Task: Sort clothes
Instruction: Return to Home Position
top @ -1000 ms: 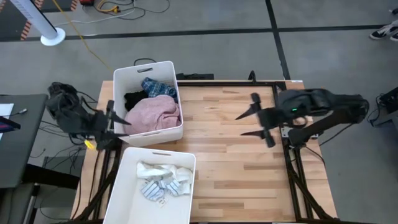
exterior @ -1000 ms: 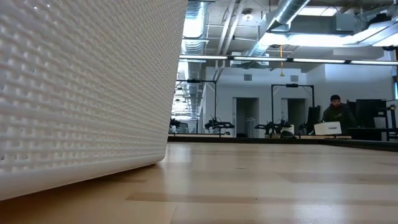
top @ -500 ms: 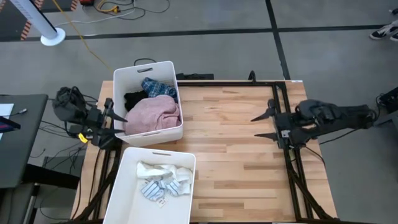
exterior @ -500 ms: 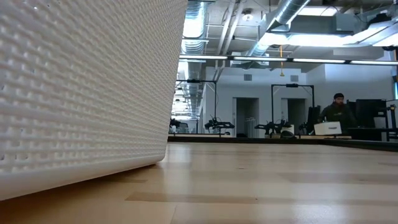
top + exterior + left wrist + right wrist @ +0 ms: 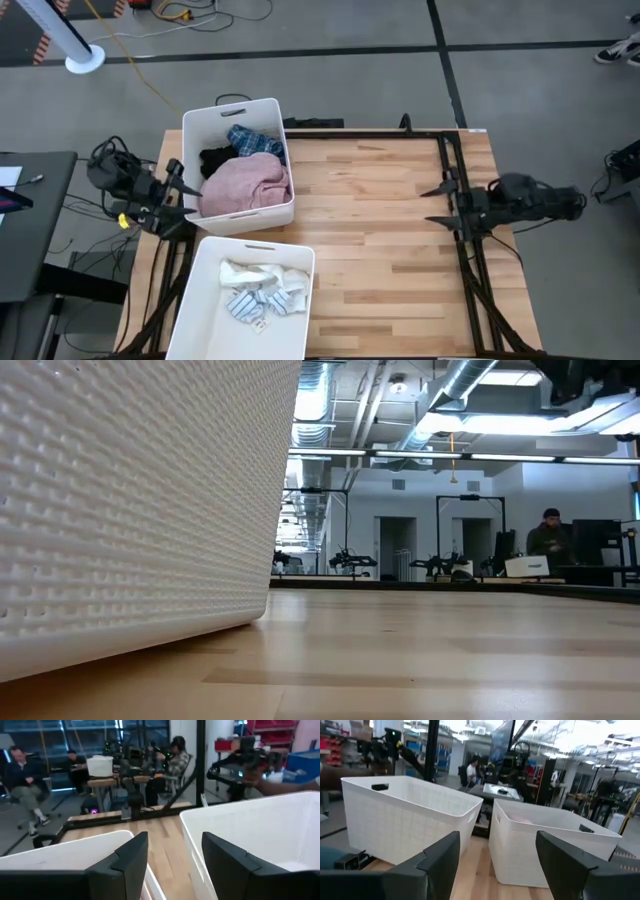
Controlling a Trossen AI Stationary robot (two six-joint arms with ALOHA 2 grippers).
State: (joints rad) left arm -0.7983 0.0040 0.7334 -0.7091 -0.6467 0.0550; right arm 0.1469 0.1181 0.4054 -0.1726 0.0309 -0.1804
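Near bin [image 5: 206,320]: holding the white and blue-striped clothes, sorted.
Far bin [image 5: 232,106]: pink shirt [image 5: 245,185] on top, black top [image 5: 215,160] and plaid shirt [image 5: 255,142] behind.
Left gripper [image 5: 172,851]: parked beside the far bin, released, empty.
Right gripper [image 5: 428,205]: at the table's right edge, spread wide, empty.
Progress: seemingly finished, no garment seen outside the bins.
Table [image 5: 370,235]: pale wood planks.
Room: workshop, people [image 5: 25,775] seated at desks beyond.

Bright, even light from ceiling lights [image 5: 520,422] falls on the table [image 5: 370,230], casting only faint shadows.
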